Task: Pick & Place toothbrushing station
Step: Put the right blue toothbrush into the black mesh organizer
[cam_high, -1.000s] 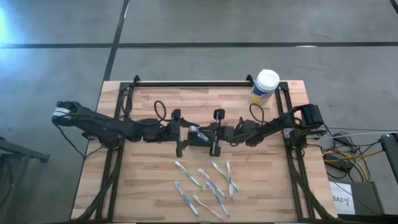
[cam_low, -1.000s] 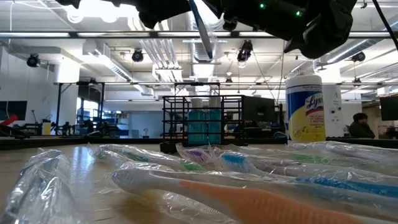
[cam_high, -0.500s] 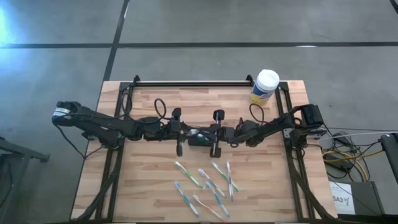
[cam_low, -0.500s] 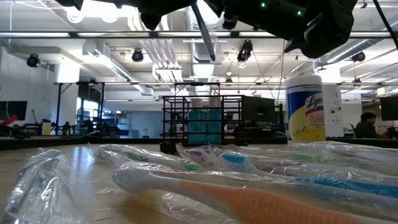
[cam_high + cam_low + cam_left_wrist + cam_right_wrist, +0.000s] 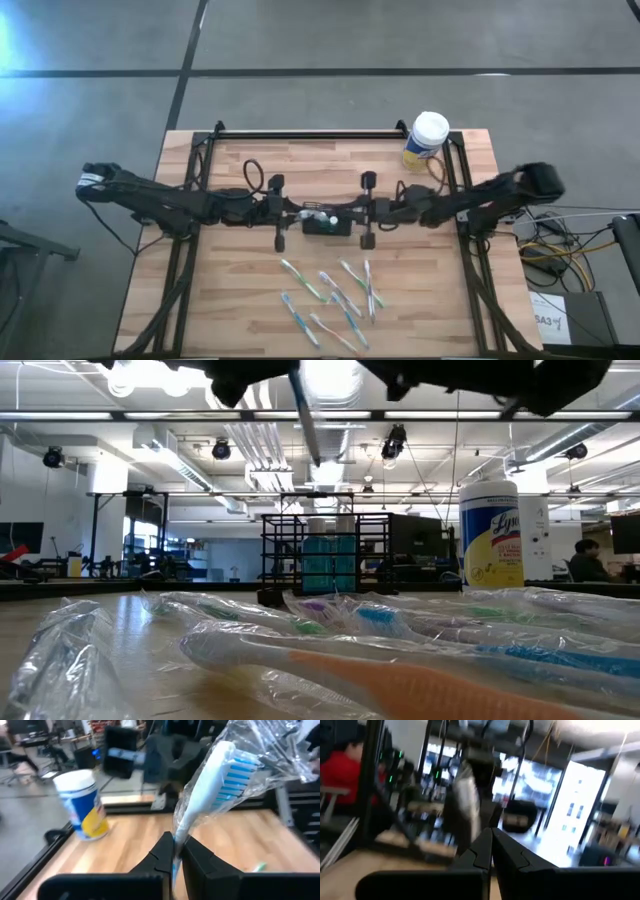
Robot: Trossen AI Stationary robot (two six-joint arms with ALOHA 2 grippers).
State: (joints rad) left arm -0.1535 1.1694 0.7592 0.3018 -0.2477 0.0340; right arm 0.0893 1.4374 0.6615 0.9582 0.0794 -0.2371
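Observation:
The toothbrushing station, a small black wire basket (image 5: 327,226), sits on the wooden table's middle. Just above it my left gripper (image 5: 301,213) (image 5: 173,851), reaching in from the left, is shut on a plastic-wrapped toothbrush (image 5: 212,780) with a white handle and blue bristles. In the low view the toothbrush (image 5: 306,415) hangs slanted, high above the table. My right gripper (image 5: 350,213) (image 5: 490,842) stands on the basket's right side, shut, with nothing between its fingers. My left gripper pinches the toothbrush's handle (image 5: 176,831), through its clear wrapper, between its two fingers. The fingers come level from the table's left. The bristle head (image 5: 240,767) sticks out beyond the fingertips, and the toothbrush is clear of the table and slanted.
Several more wrapped toothbrushes (image 5: 330,295) (image 5: 400,660) lie scattered on the table's near half. A yellow canister with a white lid (image 5: 427,138) (image 5: 491,532) (image 5: 82,805) stands at the far right corner. Black frame rails (image 5: 310,134) border the table's far edge and sides.
My right gripper has drawn back toward the table's right edge, away from the toothbrush. My left gripper has shifted a little toward the left edge with the toothbrush, which stays slanted and clear above the basket.

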